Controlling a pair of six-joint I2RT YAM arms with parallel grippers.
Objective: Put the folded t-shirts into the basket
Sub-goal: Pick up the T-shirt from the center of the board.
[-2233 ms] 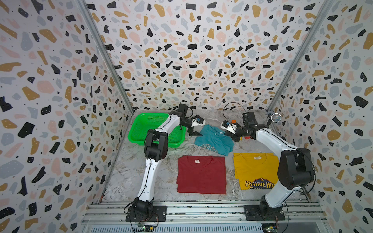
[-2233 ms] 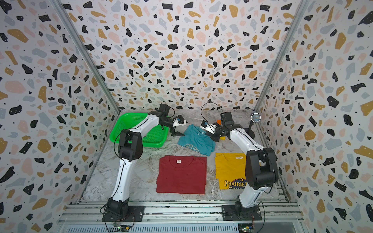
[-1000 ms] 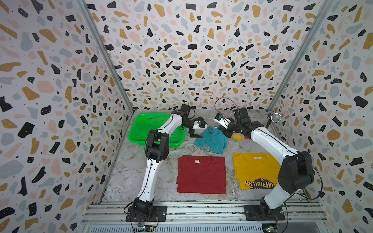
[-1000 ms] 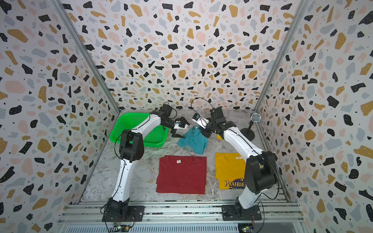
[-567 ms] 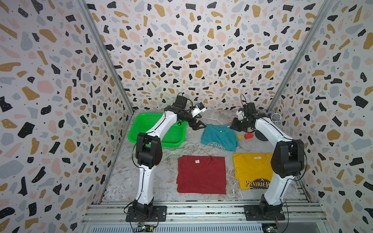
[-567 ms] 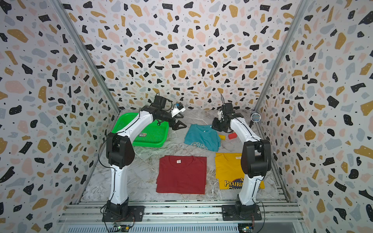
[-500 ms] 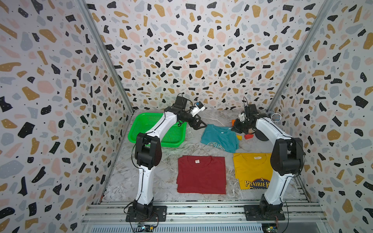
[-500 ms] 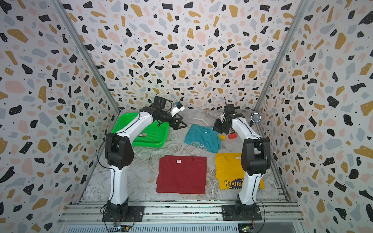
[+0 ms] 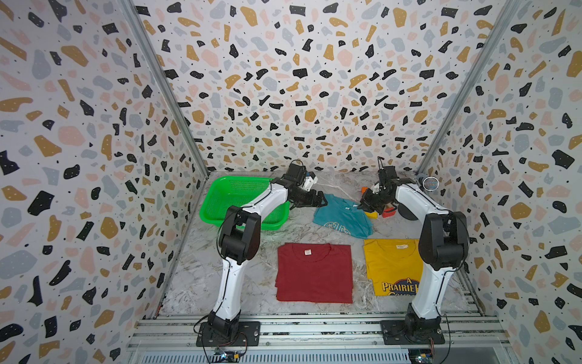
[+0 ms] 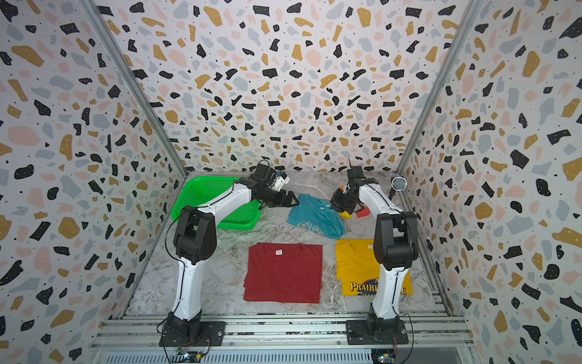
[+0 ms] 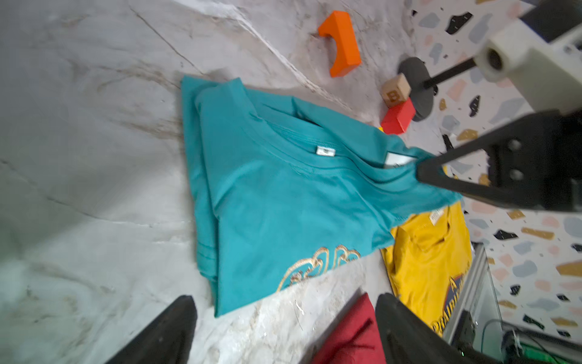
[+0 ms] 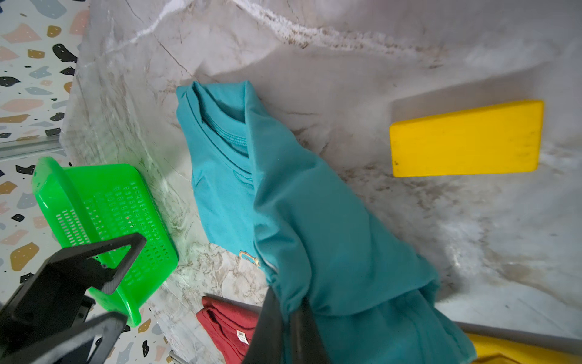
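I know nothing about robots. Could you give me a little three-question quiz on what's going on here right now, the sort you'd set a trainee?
1. True or false: the green basket has a shirt inside it.
2. Which shirt is the right claw pinching by a corner?
A) the dark red shirt
B) the teal shirt
C) the yellow shirt
3. Fill in the missing word: the left claw, hovering near the same shirt, is ____ and grips nothing.

Key
1. False: no shirt shows in it.
2. B
3. open
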